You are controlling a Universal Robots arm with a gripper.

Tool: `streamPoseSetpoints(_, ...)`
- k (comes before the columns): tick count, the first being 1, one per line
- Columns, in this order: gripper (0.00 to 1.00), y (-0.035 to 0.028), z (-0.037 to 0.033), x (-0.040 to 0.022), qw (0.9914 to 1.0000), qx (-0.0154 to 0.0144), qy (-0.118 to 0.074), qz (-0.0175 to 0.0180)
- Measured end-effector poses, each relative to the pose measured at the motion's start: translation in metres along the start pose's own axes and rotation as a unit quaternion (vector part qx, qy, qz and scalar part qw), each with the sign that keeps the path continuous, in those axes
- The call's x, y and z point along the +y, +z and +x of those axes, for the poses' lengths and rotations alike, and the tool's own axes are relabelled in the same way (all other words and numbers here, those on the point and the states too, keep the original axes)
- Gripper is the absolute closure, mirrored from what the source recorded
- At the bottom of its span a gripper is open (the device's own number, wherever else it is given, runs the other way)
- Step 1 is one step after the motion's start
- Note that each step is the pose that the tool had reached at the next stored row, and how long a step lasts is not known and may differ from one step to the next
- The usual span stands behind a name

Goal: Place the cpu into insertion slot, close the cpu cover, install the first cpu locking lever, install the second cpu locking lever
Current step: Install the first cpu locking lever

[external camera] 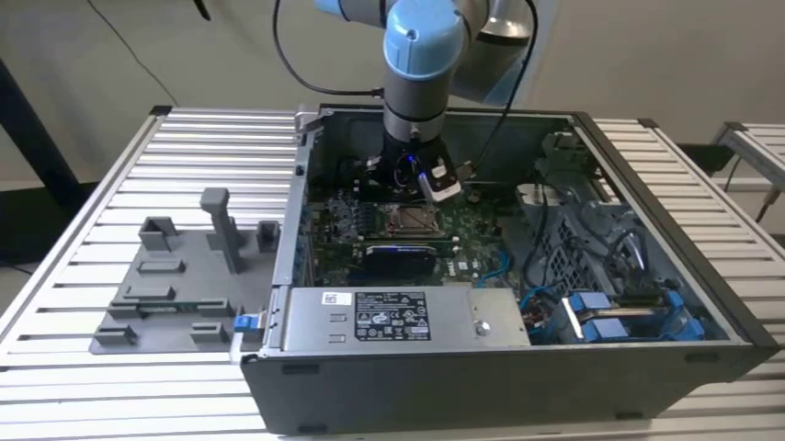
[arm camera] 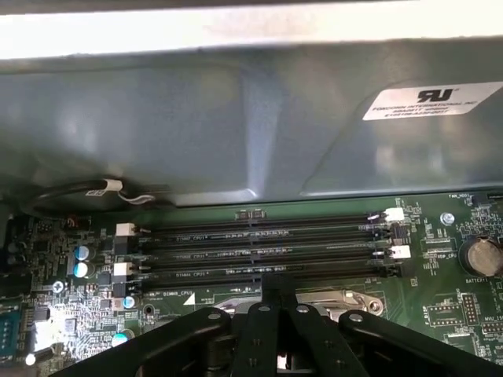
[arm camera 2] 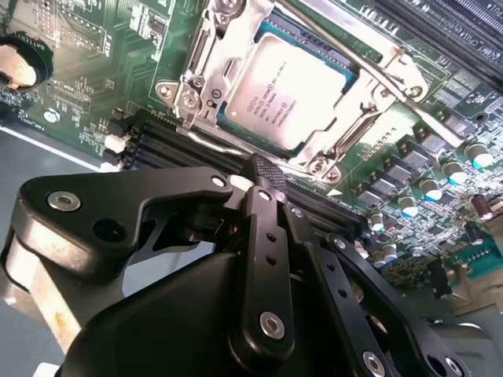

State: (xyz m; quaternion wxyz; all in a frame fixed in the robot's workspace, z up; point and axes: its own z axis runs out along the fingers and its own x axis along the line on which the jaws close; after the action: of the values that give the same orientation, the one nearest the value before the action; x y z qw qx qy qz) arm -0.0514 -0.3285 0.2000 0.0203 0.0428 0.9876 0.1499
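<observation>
Jaws closed together on nothing, low over the memory slots (arm camera 2: 181, 145) beside the cpu cover (arm camera 2: 346, 118), cpu (arm camera 2: 291, 94) seated beneath it in the insertion slot (external camera: 390, 219); risk of skidding off the thin locking lever (arm camera 2: 354, 39) onto capacitors (arm camera 2: 431, 188) if pressed off-line.

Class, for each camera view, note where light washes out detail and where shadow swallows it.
First wrist view: a blown-out white band tops the case wall, while the gripper is near-black. Second wrist view: the cpu top gleams pale; the gripper is in shadow. Exterior view: a blue-white glow sits under the arm, inside the dimmer computer case.
</observation>
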Motion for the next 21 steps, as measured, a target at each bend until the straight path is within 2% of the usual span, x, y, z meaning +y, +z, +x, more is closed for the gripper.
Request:
streamPoseSetpoints(11, 0.89, 0.0014, -0.0038, 0.0002, 1.0, -0.0001, 0.0, -0.0001)
streamPoseSetpoints(21, 0.89, 0.0038, -0.0154, 0.001, 1.0, -0.0001, 0.0, -0.0001)
